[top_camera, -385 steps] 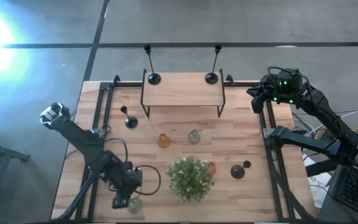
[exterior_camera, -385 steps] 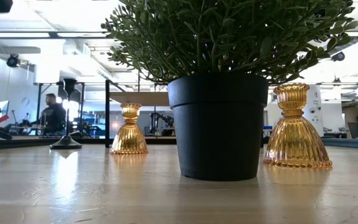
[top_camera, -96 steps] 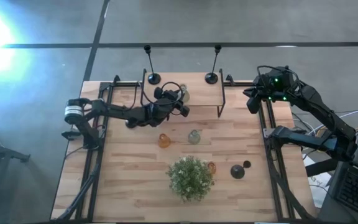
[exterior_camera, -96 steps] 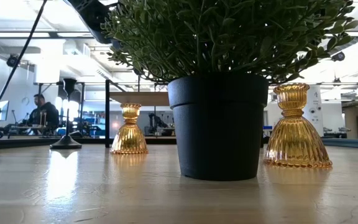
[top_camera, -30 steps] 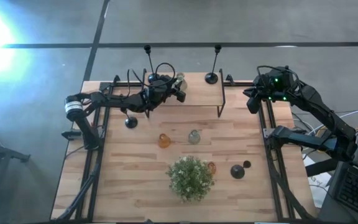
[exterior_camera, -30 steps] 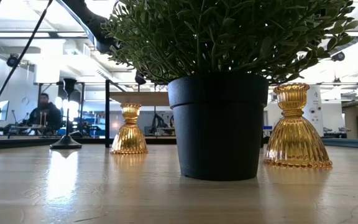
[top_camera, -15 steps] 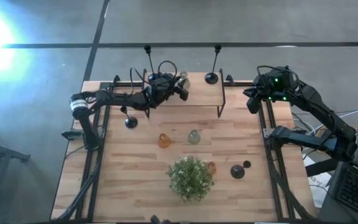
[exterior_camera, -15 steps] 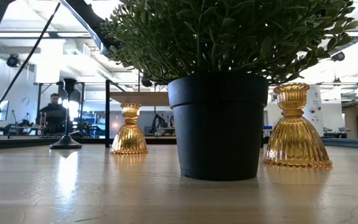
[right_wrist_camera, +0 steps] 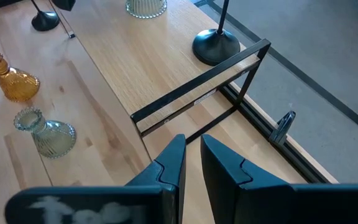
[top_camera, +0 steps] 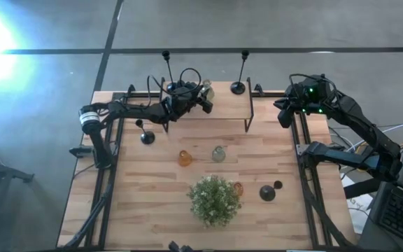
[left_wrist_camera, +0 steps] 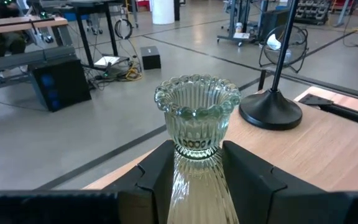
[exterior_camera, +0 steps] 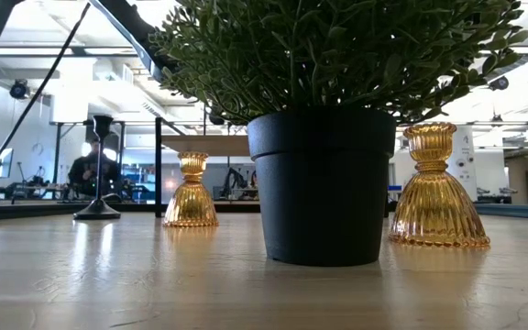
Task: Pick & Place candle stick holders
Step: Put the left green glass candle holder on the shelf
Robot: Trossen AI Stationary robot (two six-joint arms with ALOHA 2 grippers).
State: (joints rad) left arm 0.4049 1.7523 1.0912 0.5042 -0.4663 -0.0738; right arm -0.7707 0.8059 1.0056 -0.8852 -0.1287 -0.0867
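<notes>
The left gripper (top_camera: 203, 98) is reaching over the raised wooden shelf (top_camera: 215, 105) at the table's far side, its 2 fingers (left_wrist_camera: 153, 180) pressing against the sides of a pale green glass holder (left_wrist_camera: 197, 134), which is standing upright between them. In the right wrist view the holder's base is appearing to rest on the shelf top, near the shelf's far edge.

2 tall black holders (top_camera: 239, 73) are standing along that same far edge, 1 near each end of the shelf. The one seen in the left wrist view (left_wrist_camera: 273, 93) is sitting just beside the glass holder, apart from it.

On the table (top_camera: 152, 210) below the shelf, a short black holder (top_camera: 144, 133) is standing toward the left side. An amber glass holder (top_camera: 184, 158) and a second pale green holder (top_camera: 218, 153) are standing near each other at centre, well apart from the shelf legs. The potted plant (top_camera: 214, 199) is occupying the near centre, its black pot (exterior_camera: 323, 183) holding bushy green foliage. A second amber holder (top_camera: 238, 188) is sitting just beside it, and another short black holder (top_camera: 268, 192) is standing farther right.

The right gripper (right_wrist_camera: 192, 158) is waiting over the table's right frame rail near the far corner, its fingers nearly together with a narrow gap and holding nothing.

Open tabletop is lying along the left side and the near corners.
</notes>
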